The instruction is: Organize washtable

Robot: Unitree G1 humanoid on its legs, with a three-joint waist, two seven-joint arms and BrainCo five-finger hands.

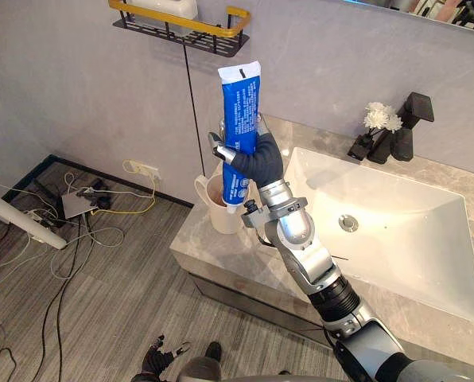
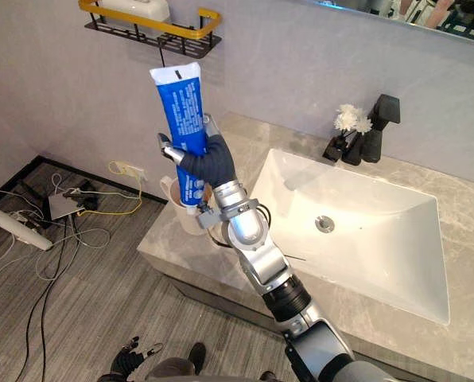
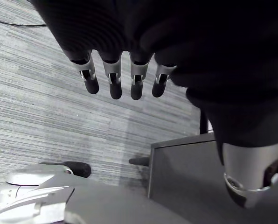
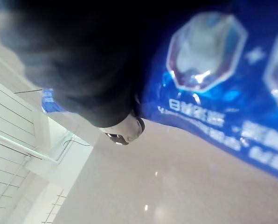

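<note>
My right hand (image 1: 258,161) has its fingers curled round a blue toothpaste tube (image 1: 239,99), holding it upright with the flat crimped end on top. The tube's lower end hangs just above a cream cup (image 1: 219,213) at the left end of the stone worktop (image 1: 213,256), left of the white sink (image 1: 396,239). My left hand (image 3: 129,37) hangs low over the floor, its fingers (image 3: 112,80) relaxed and holding nothing.
</note>
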